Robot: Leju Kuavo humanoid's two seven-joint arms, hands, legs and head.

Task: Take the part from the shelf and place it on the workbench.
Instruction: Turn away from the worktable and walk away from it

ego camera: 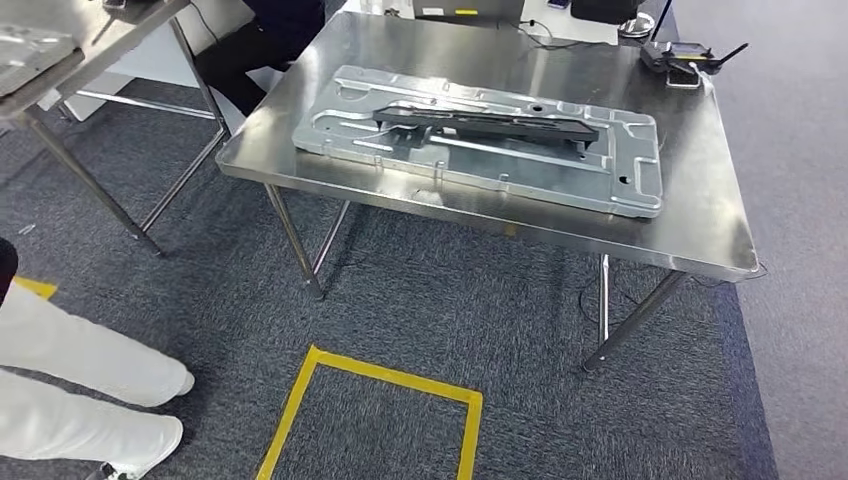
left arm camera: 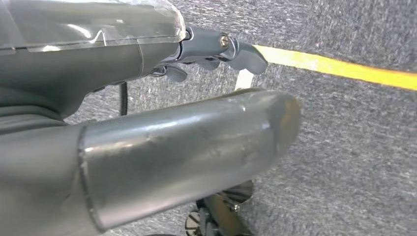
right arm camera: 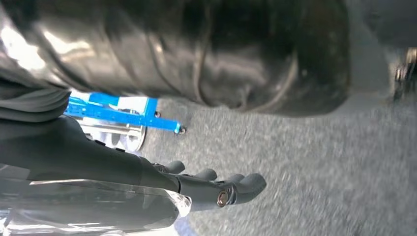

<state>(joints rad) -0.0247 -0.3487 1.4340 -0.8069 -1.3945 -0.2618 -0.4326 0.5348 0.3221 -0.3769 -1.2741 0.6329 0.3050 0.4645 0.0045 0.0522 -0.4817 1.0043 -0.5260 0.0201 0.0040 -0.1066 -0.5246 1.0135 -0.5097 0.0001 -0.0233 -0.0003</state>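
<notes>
Here, the steel workbench (ego camera: 700, 180) stands at twelve o'clock in the head view, and the part, a flat grey stamped metal panel (ego camera: 480, 140), lies across its middle. A long black bar (ego camera: 490, 122) rests lengthwise on top of the panel, touching it. No brand, label or writing can be read on either. At two o'clock on the bench, near its far edge, sits a small black device with antennas (ego camera: 685, 55); any marking on it is too small to tell. A second steel table (ego camera: 60, 60) stands at ten o'clock, and a person's white trouser legs (ego camera: 80, 380) cross the carpet at eight o'clock. A yellow tape square (ego camera: 375, 405) marks the floor at six o'clock.

In the left wrist view the left hand (left arm camera: 216, 49) hangs over grey carpet, its fingers (left arm camera: 246, 55) lightly curled and apart, holding nothing. In the right wrist view the right hand (right arm camera: 216, 184) likewise hangs free, its fingers (right arm camera: 248, 183) side by side, slightly bent, empty, near a blue frame (right arm camera: 118, 113).
</notes>
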